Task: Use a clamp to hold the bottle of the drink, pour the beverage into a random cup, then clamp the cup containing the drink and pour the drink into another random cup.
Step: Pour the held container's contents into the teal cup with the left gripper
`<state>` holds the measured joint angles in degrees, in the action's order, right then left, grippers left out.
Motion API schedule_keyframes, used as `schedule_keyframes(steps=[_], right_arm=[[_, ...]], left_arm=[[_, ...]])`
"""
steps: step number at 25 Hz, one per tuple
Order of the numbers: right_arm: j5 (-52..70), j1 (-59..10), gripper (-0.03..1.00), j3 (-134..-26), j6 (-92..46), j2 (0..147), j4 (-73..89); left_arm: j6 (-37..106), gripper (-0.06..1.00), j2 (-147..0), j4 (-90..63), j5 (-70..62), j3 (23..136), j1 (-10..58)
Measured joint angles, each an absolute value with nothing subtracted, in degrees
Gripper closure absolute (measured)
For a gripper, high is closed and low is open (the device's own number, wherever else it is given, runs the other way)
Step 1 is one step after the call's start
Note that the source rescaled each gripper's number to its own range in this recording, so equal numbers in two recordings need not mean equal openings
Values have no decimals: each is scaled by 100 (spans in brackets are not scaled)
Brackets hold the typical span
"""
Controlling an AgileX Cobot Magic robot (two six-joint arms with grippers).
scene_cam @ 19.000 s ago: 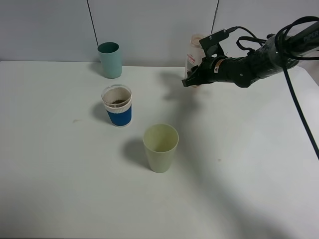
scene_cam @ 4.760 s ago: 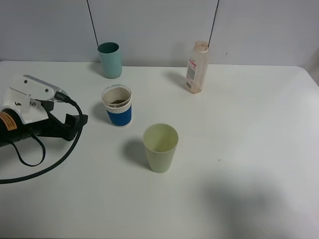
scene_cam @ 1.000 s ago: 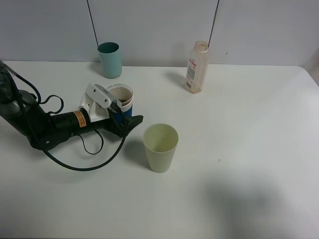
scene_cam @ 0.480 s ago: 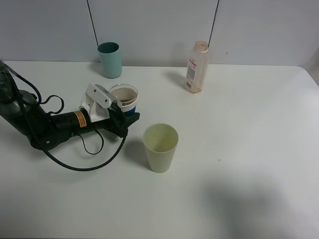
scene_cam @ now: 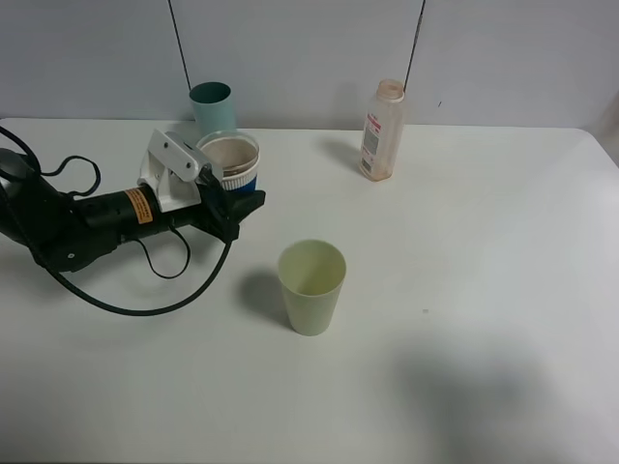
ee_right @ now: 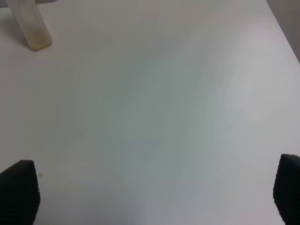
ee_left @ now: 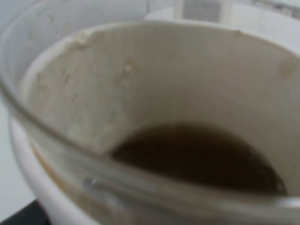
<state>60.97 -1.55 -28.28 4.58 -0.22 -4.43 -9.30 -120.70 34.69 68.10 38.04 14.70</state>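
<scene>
One blue-and-white paper cup (scene_cam: 232, 155) of brown tea (ee_left: 197, 154) sat clamped in left gripper (scene_cam: 240, 193), near table's (scene_cam: 464, 290) back edge, right gripper (ee_right: 153, 190) stood spread wide.

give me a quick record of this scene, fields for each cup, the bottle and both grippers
left gripper: shut on the blue-and-white cup, gripping its side
blue-and-white cup: upright, dark brown beverage in the bottom
teal cup: upright at the back of the table, partly behind the held cup in the high view
pale green cup: upright, mid-table, looks empty
bottle: upright at the back, apart from the cups
right gripper: open, over bare table, holding nothing
</scene>
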Motion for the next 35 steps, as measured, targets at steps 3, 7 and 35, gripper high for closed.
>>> schedule_keyframes(steps=[3,7,35], right_arm=[[6097,-155,-3,-2828,458,-22,-443],[6097,-155,-3,-2828,458,-22,-443],[6095,-155,-3,-2828,458,-22,-443]], left_arm=[[-936,93,-11802,3533,6571,3657,1390],[-936,93,-11489,3556,6286,3409,1377],[-884,93,-10644,2902,4640,3553,744]])
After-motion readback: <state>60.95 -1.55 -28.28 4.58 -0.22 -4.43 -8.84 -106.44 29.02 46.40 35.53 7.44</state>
